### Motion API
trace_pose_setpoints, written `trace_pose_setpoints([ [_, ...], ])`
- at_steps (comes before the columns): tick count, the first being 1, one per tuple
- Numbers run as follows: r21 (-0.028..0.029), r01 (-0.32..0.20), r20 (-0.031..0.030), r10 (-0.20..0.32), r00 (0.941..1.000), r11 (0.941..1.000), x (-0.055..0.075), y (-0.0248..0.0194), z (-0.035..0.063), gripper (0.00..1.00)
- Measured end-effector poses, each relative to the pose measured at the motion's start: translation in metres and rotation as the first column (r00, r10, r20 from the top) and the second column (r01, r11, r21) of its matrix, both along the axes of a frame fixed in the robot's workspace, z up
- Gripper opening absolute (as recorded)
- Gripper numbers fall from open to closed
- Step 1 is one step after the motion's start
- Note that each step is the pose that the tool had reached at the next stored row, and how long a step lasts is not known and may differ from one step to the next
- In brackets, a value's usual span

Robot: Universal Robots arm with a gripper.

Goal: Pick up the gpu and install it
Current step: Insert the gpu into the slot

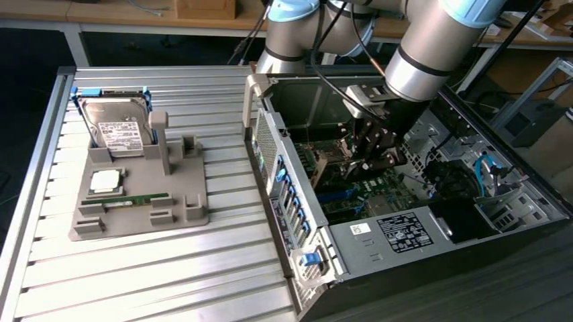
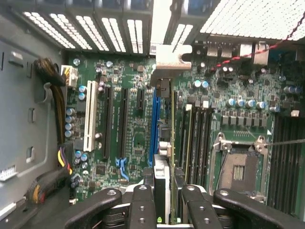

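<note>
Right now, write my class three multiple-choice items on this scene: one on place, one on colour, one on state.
1. Where is the gpu? A on the slatted table; B inside the computer case, over the motherboard; C in a drawer.
2. What colour is the memory stick on the grey fixture? A green; B red; C white.
3. The gripper is: A open, empty; B shut on the gpu; C shut on a cable.
Answers: B, card hangs edge-on above the board; A, green strip shows; B, fingers clamp the card.
</note>
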State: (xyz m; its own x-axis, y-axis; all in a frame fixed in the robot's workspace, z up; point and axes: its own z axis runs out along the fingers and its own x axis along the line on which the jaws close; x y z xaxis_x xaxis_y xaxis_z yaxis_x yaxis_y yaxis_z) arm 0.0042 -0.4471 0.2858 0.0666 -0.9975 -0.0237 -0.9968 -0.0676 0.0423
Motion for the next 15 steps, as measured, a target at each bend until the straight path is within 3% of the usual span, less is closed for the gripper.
trace_pose_setpoints([
  [15, -0.0027, 0.052, 0.0002, -0.052, 0.9987, 0.9987, -0.0056, -0.001, -0.0017, 0.27],
])
